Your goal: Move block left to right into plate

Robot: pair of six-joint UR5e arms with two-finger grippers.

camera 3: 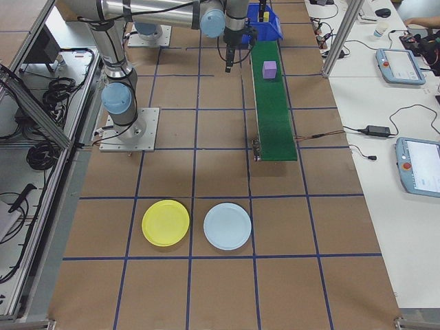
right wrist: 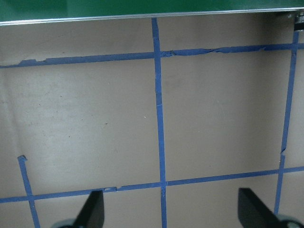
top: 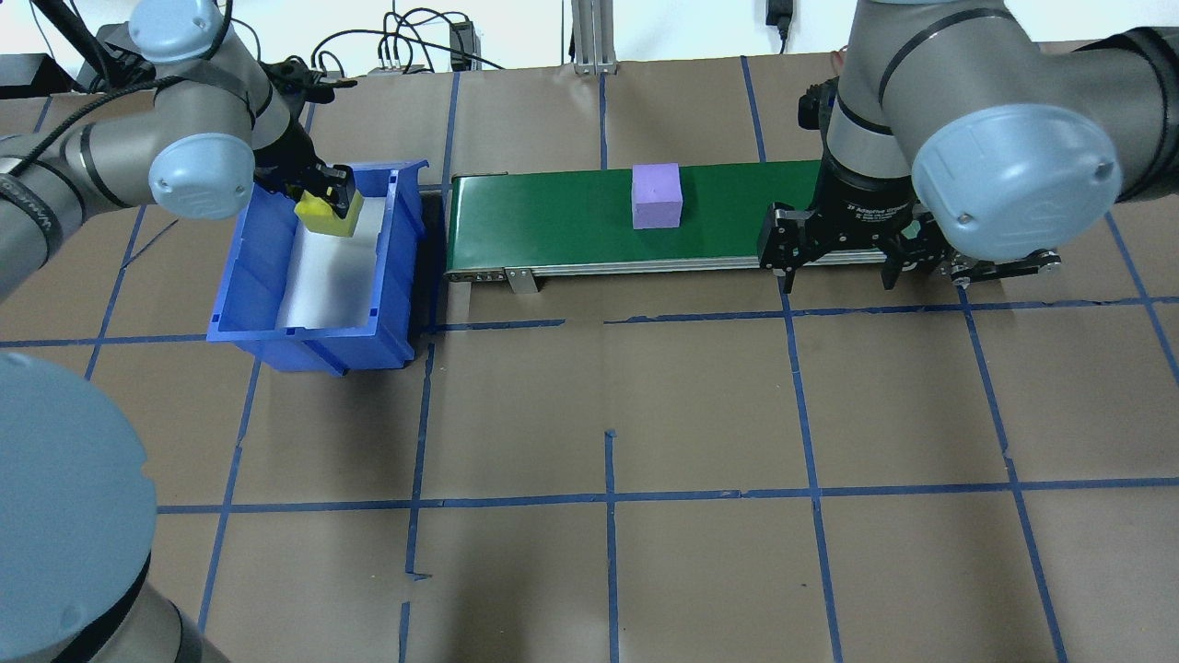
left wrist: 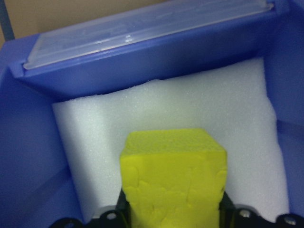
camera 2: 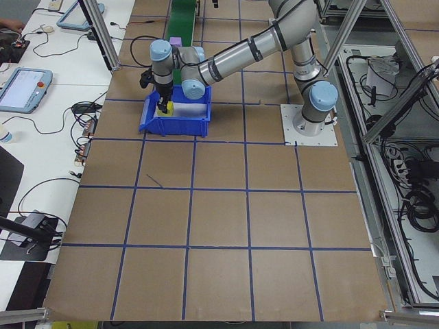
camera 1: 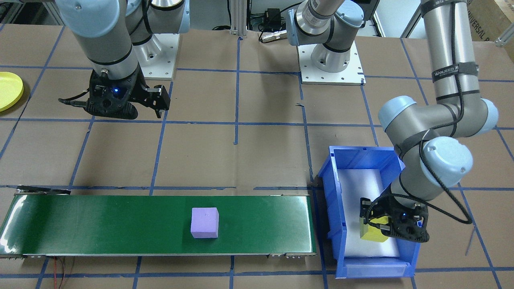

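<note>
A yellow foam block (left wrist: pixel 173 180) sits between the fingers of my left gripper (camera 1: pixel 375 226), which is shut on it inside the blue bin (camera 1: pixel 333 192), over the bin's white foam liner. I cannot tell whether the block touches the liner. A purple block (camera 1: pixel 204 222) rests on the green conveyor belt (camera 1: pixel 100 224), near its middle. My right gripper (top: pixel 838 262) hangs open and holds nothing, above the table beside the belt's middle. The yellow plate (camera 3: pixel 165 223) lies far from the belt on the robot's right side.
A pale blue plate (camera 3: pixel 227 226) lies beside the yellow one. The blue bin (top: pixel 239 276) stands against the belt's left end. Both arm bases stand at the table's back. Brown table paper with a blue tape grid (right wrist: pixel 159 118) lies under my right gripper.
</note>
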